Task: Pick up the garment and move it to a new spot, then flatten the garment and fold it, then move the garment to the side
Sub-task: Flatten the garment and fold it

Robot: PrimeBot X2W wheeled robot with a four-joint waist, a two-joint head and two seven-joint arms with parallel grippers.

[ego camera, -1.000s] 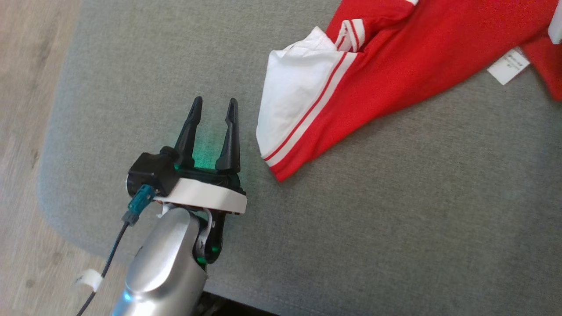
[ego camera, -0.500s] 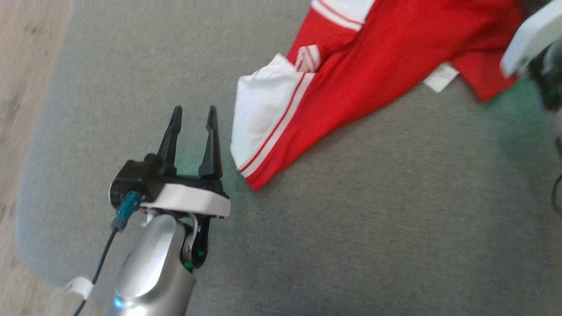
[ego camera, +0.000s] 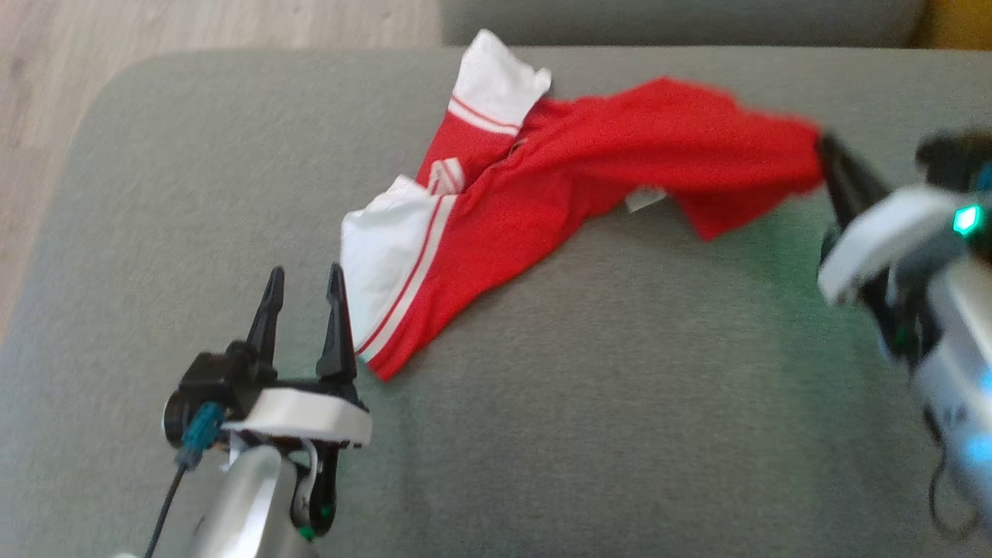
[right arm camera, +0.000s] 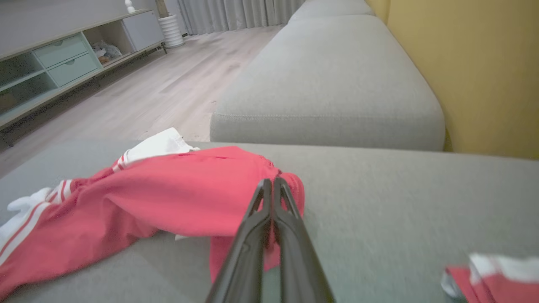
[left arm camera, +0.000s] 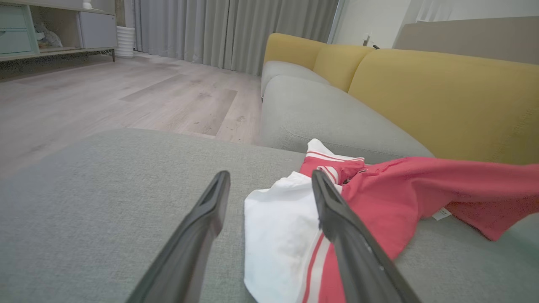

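At the right of the frame, my right claw point(ego camera: 828, 151) pinches one end of the red garment point(ego camera: 604, 167), which lies across the middle on the grey cushion point(ego camera: 620, 403). My left claw point(ego camera: 304, 277), lower left, is spread.

Left hand point(ego camera: 304, 280) low, fingers spread wide. Right hand point(right arm camera: 272, 185) fingers pressed together, clamping garment point(right arm camera: 189, 189) edge.
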